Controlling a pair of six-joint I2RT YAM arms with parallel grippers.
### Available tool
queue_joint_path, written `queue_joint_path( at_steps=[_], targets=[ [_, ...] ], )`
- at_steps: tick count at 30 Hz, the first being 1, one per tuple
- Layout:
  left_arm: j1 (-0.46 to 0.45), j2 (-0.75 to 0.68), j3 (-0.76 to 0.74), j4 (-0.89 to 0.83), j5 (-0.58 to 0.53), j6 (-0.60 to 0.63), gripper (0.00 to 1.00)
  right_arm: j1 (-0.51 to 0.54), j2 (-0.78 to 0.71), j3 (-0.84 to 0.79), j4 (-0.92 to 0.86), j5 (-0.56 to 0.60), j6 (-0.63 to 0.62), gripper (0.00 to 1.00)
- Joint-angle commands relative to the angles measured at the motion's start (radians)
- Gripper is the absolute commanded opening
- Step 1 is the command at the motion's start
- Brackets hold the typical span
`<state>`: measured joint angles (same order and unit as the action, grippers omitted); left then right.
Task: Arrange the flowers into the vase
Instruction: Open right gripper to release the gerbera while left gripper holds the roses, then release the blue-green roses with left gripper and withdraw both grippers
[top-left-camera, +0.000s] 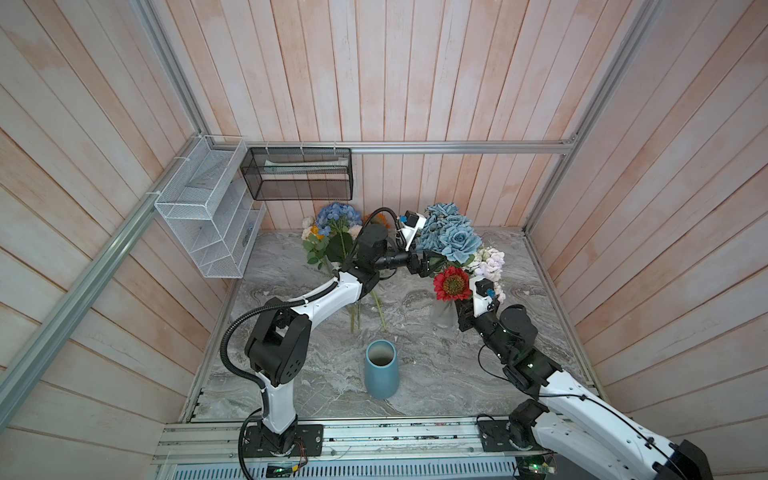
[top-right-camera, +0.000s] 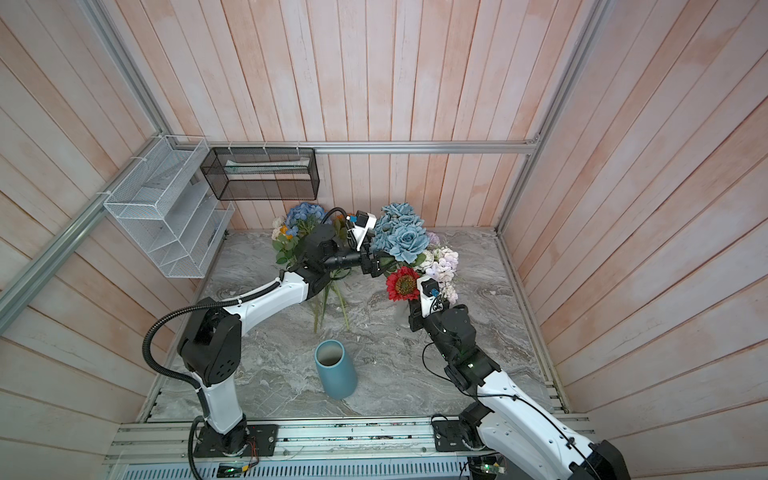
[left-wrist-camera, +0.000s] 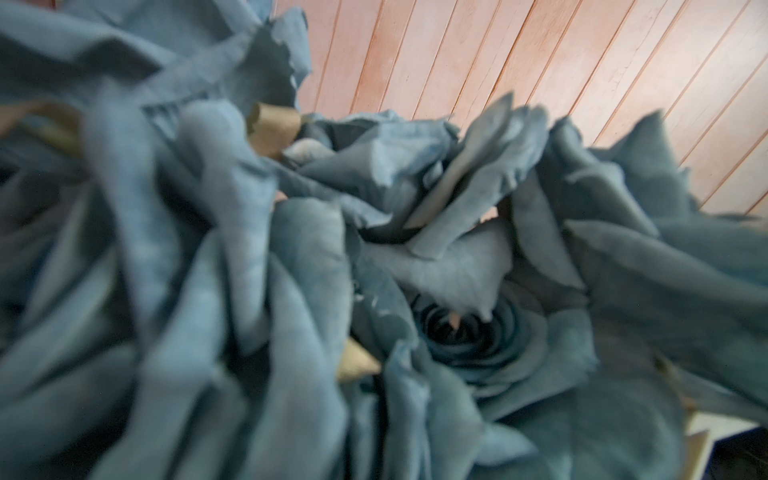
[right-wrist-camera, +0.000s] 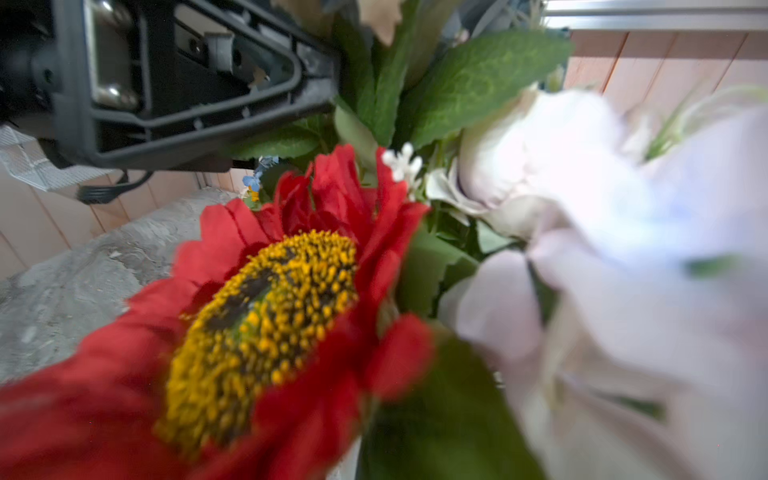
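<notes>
- A clear glass vase (top-left-camera: 441, 319) stands on the grey marbled tabletop (top-left-camera: 436, 374). It already holds dusty-blue fabric roses (top-left-camera: 451, 237), a red sunflower-shaped bloom (top-left-camera: 452, 284) with a yellow centre, and pale lilac-and-white blooms (top-left-camera: 490, 262). Their stems rise roughly upright from its mouth.
- The left gripper (top-left-camera: 426, 268) lies level, above the glass vase's mouth and just under the rose heads, on the side facing the left arm's base. Its jaws stand wide apart; leaves hide whether a stem lies between them.
- The rose stems' long axis therefore crosses the jaws' reach nearly square, and the left arm is the nearer one. A short push inward and a squeeze would probably take them.
- The right gripper (top-left-camera: 464, 316) sits just beside the glass vase, below the red bloom. Its fingertips are hidden, so I cannot tell how its jaws stand.
- Well apart from the glass vase, a loose hydrangea-topped bunch (top-left-camera: 330, 247) lies flat on the tabletop. An empty matte-blue tapered vase (top-left-camera: 380, 372) stands nearer the arm bases.
</notes>
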<state>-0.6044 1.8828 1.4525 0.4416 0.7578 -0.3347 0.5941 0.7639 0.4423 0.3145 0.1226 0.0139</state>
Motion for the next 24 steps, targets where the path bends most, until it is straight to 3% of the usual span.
queue_joint_path(
  at_steps=[1,8,13,20,24],
  targets=[
    [-0.001,-0.038,-0.014,0.000,-0.035,-0.006,1.00,-0.002,-0.066,0.047,-0.123,-0.038,0.033,0.41],
    [0.003,-0.054,-0.034,-0.026,-0.085,-0.024,1.00,-0.003,-0.230,0.096,-0.237,-0.050,0.054,0.46],
    [0.012,-0.081,-0.059,-0.085,-0.091,-0.020,1.00,-0.003,-0.300,0.149,-0.228,0.020,0.058,0.54],
    [0.026,-0.216,-0.206,-0.200,-0.131,0.059,1.00,-0.004,-0.245,0.219,-0.088,0.113,-0.001,0.61],
    [0.050,-0.337,-0.345,-0.234,-0.197,0.078,1.00,-0.014,-0.153,0.282,-0.034,0.149,-0.021,0.79]
  ],
)
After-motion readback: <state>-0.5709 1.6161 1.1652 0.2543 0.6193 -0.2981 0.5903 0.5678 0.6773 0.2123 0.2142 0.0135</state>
